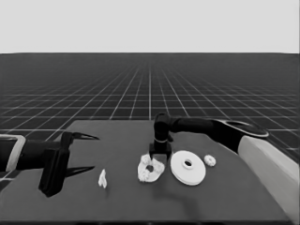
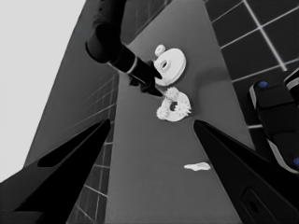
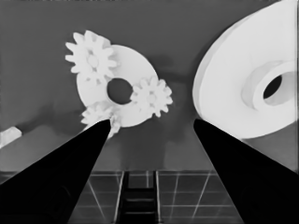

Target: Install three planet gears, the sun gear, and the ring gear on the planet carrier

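Sitting directly beneath the right gripper (image 1: pixel 160 158), the smaller round part (image 3: pixel 122 77) lies flat on the tabletop (image 1: pixel 117 201), and it already carries three planet gears (image 3: pixel 151 96) spaced around its wide centre hole. From the wrist camera the gripper's two black fingers are spread apart with nothing between them; one fingertip overlaps the edge of the nearest gear, though whether it actually touches is hard to say from this angle.

Just beside the gripper, toward the arm's own side, rests the larger round part (image 1: pixel 187 167), thick, with a raised collar around its small hole. Beyond that disc, farther from the gripper, a fourth small gear (image 1: pixel 209 161) lies alone; it is probably the sun gear meant for the centre.

All of these pieces look rigid, light and smooth, so they would likely slide if nudged. The loose gear seems best pinched across its toothed rim, where the bumps give the fingers purchase. The large disc would need a grip across its outer rim or at the collar.

A thin white piece (image 1: pixel 102 178) lies well away on the opposite side, near the idle left gripper (image 1: pixel 89 153), whose fingers are also open and empty.
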You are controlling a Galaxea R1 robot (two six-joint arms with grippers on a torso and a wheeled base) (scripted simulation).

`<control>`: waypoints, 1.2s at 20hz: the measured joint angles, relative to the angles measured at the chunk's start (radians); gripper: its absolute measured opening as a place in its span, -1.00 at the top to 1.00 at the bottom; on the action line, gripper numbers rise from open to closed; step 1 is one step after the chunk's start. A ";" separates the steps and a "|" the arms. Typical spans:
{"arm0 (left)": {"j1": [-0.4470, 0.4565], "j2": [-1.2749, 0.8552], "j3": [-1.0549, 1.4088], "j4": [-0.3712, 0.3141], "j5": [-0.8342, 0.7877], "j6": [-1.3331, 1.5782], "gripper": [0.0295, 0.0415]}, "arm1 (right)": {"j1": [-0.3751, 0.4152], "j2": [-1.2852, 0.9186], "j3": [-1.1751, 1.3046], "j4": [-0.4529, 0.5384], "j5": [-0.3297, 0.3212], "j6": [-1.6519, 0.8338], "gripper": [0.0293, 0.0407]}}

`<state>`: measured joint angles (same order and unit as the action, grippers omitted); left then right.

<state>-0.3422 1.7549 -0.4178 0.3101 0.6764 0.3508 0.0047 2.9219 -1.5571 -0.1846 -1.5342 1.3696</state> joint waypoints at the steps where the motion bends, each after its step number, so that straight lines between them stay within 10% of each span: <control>1: 0.000 0.000 0.000 0.000 0.000 0.000 -0.49 | 0.001 0.000 0.000 0.001 0.000 0.000 -0.61; 6: 0.000 0.000 0.000 0.000 0.000 0.000 -0.49 | 0.038 -0.576 0.021 0.073 0.067 -0.563 -0.61; 22: 0.000 0.000 0.000 0.000 0.000 0.000 -0.49 | -0.144 -0.502 -0.287 -0.003 0.234 -0.771 -0.61; 24: 0.000 0.000 0.000 0.000 0.000 0.000 -0.49 | -0.144 -0.502 -0.288 -0.003 0.234 -0.771 0.64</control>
<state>-0.3422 1.7549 -0.4178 0.3101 0.6764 0.3508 -0.1396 2.4200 -1.8448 -0.1880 -1.2997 0.5981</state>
